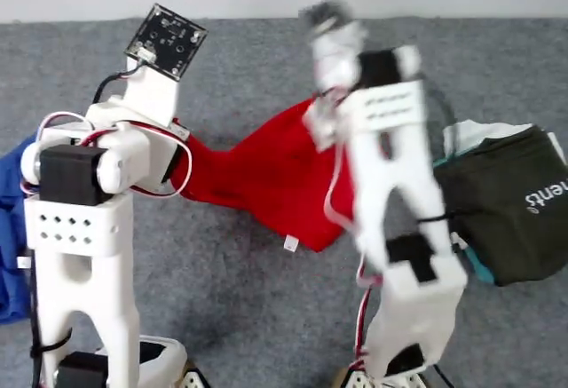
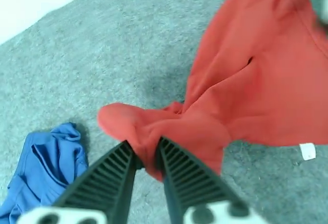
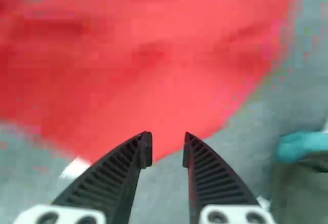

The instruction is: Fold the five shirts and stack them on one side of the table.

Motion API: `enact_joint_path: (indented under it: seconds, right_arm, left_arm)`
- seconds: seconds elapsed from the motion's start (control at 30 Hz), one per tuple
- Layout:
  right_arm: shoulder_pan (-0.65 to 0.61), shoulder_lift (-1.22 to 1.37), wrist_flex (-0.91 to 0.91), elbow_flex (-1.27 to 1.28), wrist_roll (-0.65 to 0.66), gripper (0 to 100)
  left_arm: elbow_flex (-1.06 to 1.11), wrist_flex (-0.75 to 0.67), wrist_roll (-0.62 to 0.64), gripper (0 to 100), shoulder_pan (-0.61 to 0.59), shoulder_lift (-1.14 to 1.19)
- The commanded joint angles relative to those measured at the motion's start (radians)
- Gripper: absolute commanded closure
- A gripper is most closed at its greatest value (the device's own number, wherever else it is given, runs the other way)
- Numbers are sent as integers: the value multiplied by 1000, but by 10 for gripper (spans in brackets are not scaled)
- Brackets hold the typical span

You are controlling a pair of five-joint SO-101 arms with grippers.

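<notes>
A red shirt [image 1: 266,175] lies crumpled in the middle of the grey table, a white tag [image 1: 290,244] at its near edge. My left gripper [image 2: 146,156] is shut on a bunched fold at the left end of this red shirt [image 2: 256,80], holding it well above the surface. My right gripper [image 3: 166,149] hovers over the right part of the red shirt [image 3: 143,55], open by a narrow gap with nothing between its fingers. A blue shirt [image 1: 11,228] lies in a heap at the table's left edge, also seen as the blue shirt [image 2: 46,167] beside my left gripper.
At the right side sits a pile with a dark shirt [image 1: 506,206] on top and teal [image 1: 479,268] and white [image 1: 484,130] cloth under it. The teal cloth [image 3: 302,147] lies close to my right gripper. Bare grey table [image 1: 231,299] stretches along the front.
</notes>
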Motion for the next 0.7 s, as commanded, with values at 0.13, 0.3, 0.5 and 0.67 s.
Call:
enact_joint_path:
  seconds: [0.13,0.3,0.5,0.67]
  right_arm:
    - [-222,-315,-113,631,126,900]
    - [-257,-358,-297,827,129,898]
    - [-177,-289,-378,856,48,898]
    - [-168,-174,-375,855,43,898]
  left_arm:
    - [1,-14,9,988,-15,-9]
    - [15,-12,9,988,-15,-17]
    - [42,-15,9,988,-14,-17]
    - [42,-9,11,988,-14,-17]
